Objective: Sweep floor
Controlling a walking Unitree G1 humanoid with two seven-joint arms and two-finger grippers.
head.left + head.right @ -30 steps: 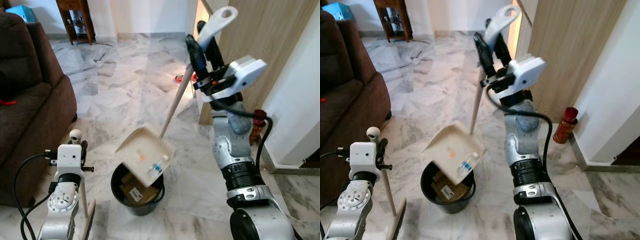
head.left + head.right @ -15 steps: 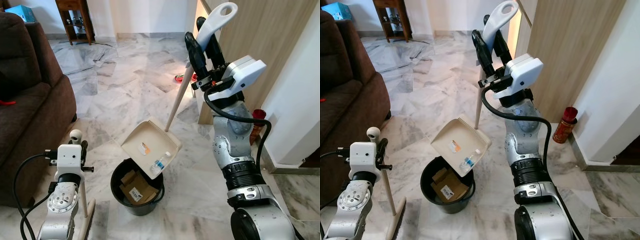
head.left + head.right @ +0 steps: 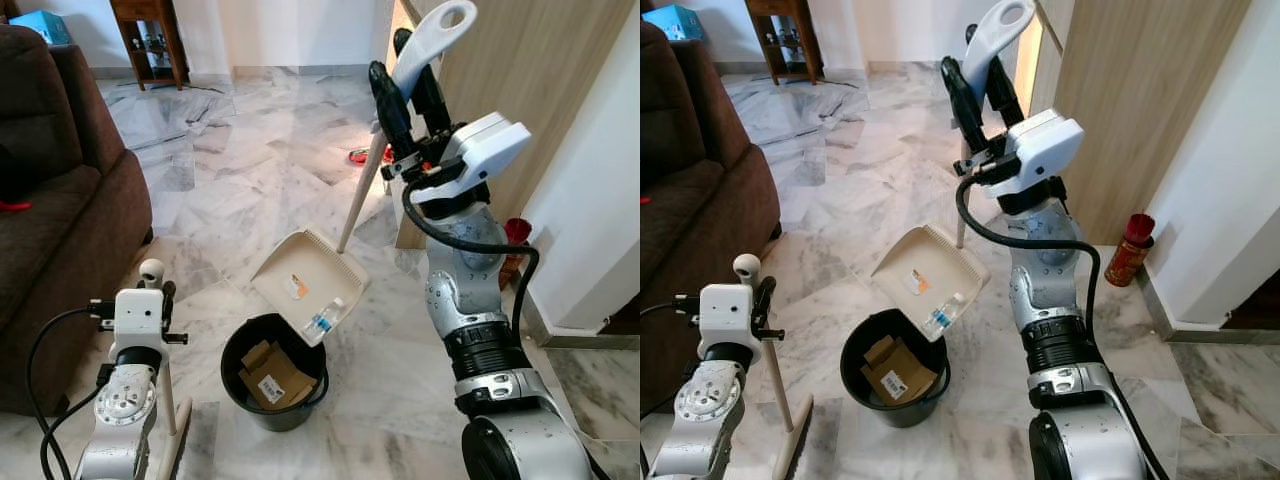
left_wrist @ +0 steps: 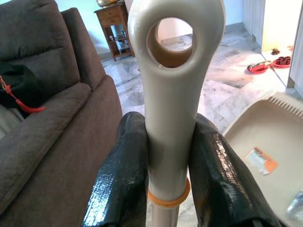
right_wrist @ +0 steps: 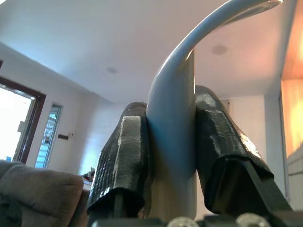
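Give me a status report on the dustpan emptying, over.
Right gripper shut on dustpan handle. Left gripper shut on broom handle. Dustpan tilted over black bin, small bottle and scrap at its lip. Nothing in the way.

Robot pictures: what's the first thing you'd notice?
The cream plastic dustpan hangs tilted over the round black bin, with a small clear bottle lying at its low edge. The right gripper holds its long handle up high. The left gripper clamps a cream broom handle beside the brown sofa.
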